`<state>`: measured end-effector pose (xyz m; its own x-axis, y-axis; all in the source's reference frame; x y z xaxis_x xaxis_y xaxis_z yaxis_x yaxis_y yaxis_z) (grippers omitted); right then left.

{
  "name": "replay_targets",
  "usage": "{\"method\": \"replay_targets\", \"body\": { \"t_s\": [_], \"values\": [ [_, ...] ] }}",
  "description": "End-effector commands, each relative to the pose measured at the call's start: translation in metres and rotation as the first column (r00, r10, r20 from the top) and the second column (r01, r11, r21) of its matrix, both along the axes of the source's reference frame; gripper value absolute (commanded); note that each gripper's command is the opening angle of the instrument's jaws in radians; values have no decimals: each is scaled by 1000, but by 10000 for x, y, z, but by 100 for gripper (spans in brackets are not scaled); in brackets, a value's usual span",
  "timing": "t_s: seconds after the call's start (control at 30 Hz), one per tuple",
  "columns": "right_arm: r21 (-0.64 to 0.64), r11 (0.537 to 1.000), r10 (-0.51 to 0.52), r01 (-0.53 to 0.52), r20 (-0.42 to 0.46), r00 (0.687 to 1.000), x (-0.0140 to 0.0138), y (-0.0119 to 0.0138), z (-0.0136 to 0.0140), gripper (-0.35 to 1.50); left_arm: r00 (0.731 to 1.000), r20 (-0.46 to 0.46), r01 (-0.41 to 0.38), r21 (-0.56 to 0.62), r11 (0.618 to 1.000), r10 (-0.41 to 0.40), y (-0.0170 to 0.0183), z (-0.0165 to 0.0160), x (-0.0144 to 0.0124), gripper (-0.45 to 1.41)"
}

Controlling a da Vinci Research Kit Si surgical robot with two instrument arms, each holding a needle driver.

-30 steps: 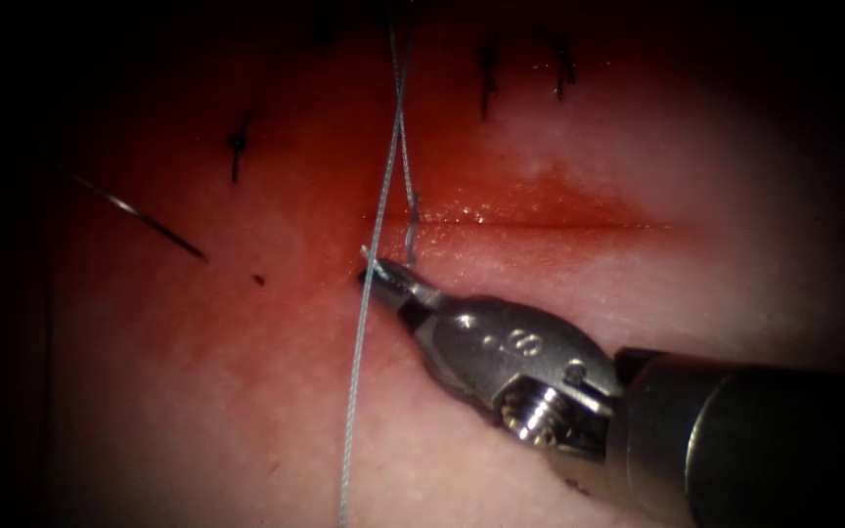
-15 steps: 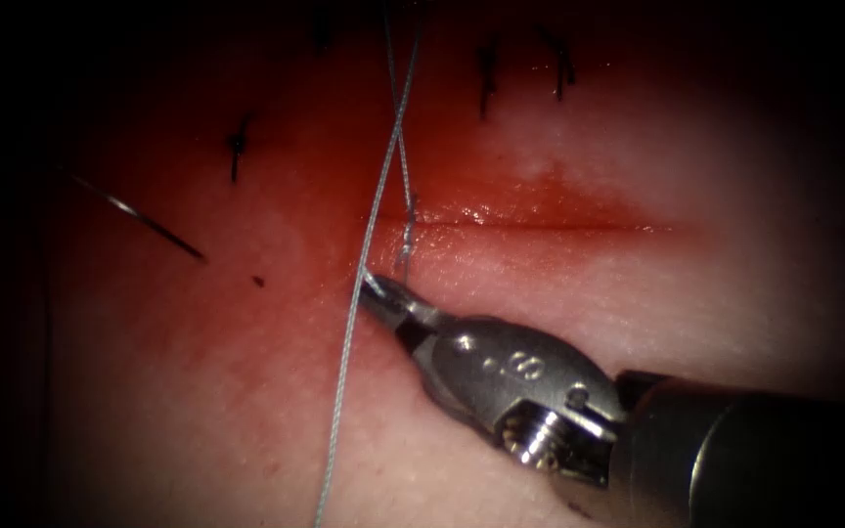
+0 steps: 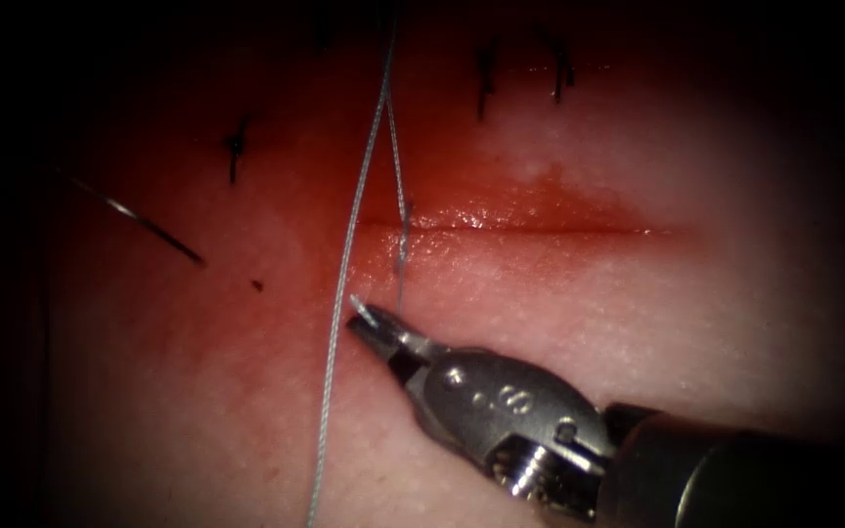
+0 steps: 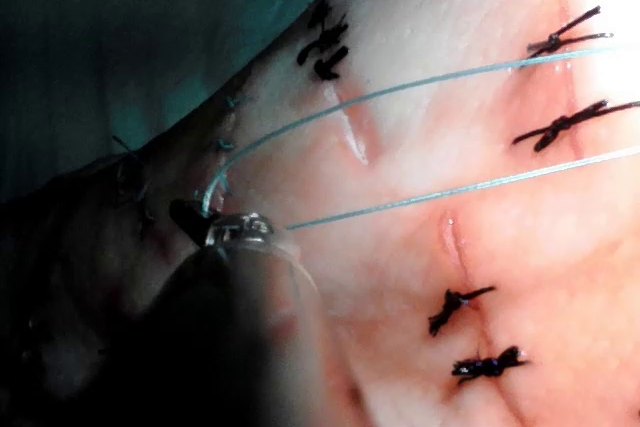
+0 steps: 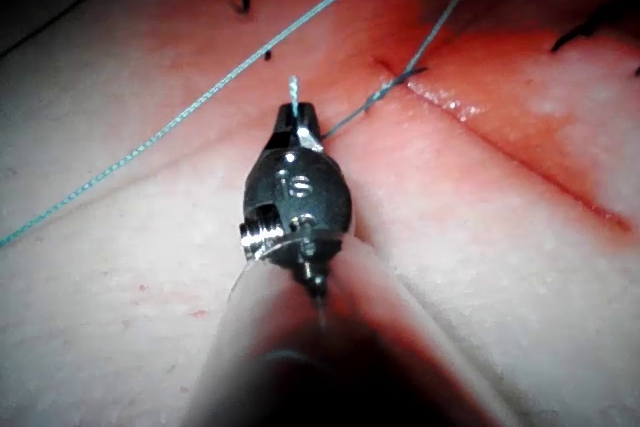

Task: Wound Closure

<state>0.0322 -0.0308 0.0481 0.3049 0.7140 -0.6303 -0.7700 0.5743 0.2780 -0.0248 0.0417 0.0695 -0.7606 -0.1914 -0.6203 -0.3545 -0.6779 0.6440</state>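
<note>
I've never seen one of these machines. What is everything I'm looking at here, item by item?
tissue: one piece, pale pink, under everything.
cut: one, a horizontal line across the middle of the endoscope view.
red fluid: one patch, glossy red, along the cut.
thread: light grey-blue; a long strand runs from top to bottom left of the right tool's tip, a shorter strand leads from the cut to that tip.
thread tail: one, black and thin, lying on the tissue at the left, held by neither tool.
dark stitches: several, black, on the tissue above the cut.
left tool: one, metal, jaws shut on the thread.
right tool: one, silver, below the cut, jaws shut on the thread's short end.
</note>
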Motion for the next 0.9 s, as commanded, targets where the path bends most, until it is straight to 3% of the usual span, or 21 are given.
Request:
{"method": "replay_targets", "body": {
  "t_s": [0.03, 0.57, 0.87, 0.9],
  "values": [
    [3, 1000, -4, 4, 3, 1000, 9, -4, 7, -35, 1000, -2, 5, -4, 1000, -5, 12, 3, -7, -45],
    [31, 998, -48, 47, 34, 998, 8, -33, 9, -35, 999, 4, 43, 7, 999, -43, 29, 17, -11, -45],
    [16, 998, -58, 59, -26, 998, 0, -5, 26, -35, 997, 73, -4, 7, 1000, 4, -8, 3, -15, -45],
    [5, 996, -88, 89, -60, 994, -2, 2, 29, 0, 996, 89, -21, 11, 1000, 20, -16, -3, -16, -45]
  ]
}}
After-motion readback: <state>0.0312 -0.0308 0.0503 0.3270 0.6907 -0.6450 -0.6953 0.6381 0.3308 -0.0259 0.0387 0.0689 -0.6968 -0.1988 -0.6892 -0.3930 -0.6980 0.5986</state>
